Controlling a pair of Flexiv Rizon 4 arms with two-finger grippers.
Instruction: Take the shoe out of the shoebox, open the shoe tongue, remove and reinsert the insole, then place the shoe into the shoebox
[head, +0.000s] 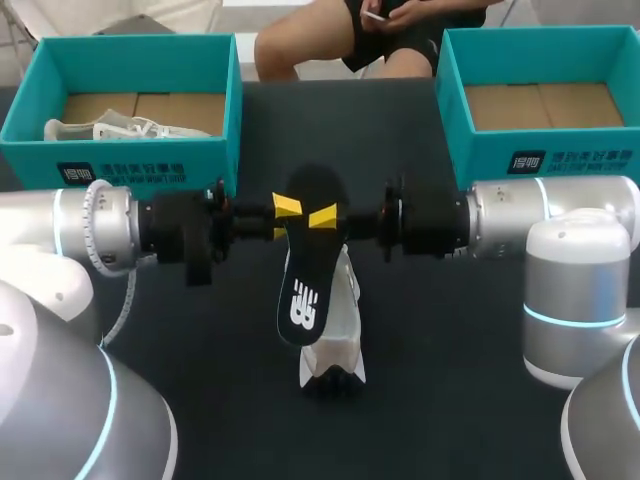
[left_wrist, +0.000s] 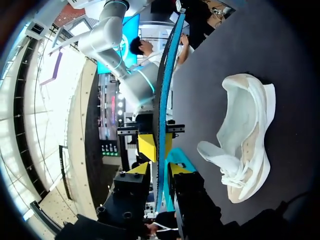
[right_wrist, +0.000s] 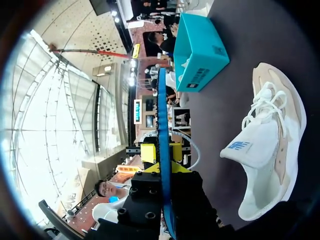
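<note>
1. The big black surface (head: 450, 330) carries everything. The two arms come in level from either side, left arm (head: 90, 225) and right arm (head: 520, 215), and meet in the middle.
2. There are two teal shoeboxes at the far edge. The left shoebox (head: 140, 160) has a white shoe (head: 110, 128) lying in it. The right shoebox (head: 540, 150) just shows its cardboard floor.
3. The other white shoe (head: 345, 340) is out of the box. It's sitting on the surface in the middle, between the boxes and nearer my side. From overhead it's half hidden under the insole. The wrist cams show it better (left_wrist: 250, 125) (right_wrist: 277, 135), with the tongue flopped open and the laces loose.
4. The insole (head: 305, 280) is up in the air right over that shoe, black side up, with its far end pointing toward the boxes. Both wrist cams see it edge-on as a thin blue strip (left_wrist: 162, 100) (right_wrist: 161, 110).
5. The left end effector (head: 283, 218) is still partly open around one edge of the insole, yellow tips on either face of it (left_wrist: 159, 170).
6. The right end effector (head: 325, 218) is shut tight. It's clamped on the opposite edge (right_wrist: 165, 169), so only this one is holding it tight, the two almost tip to tip.
</note>
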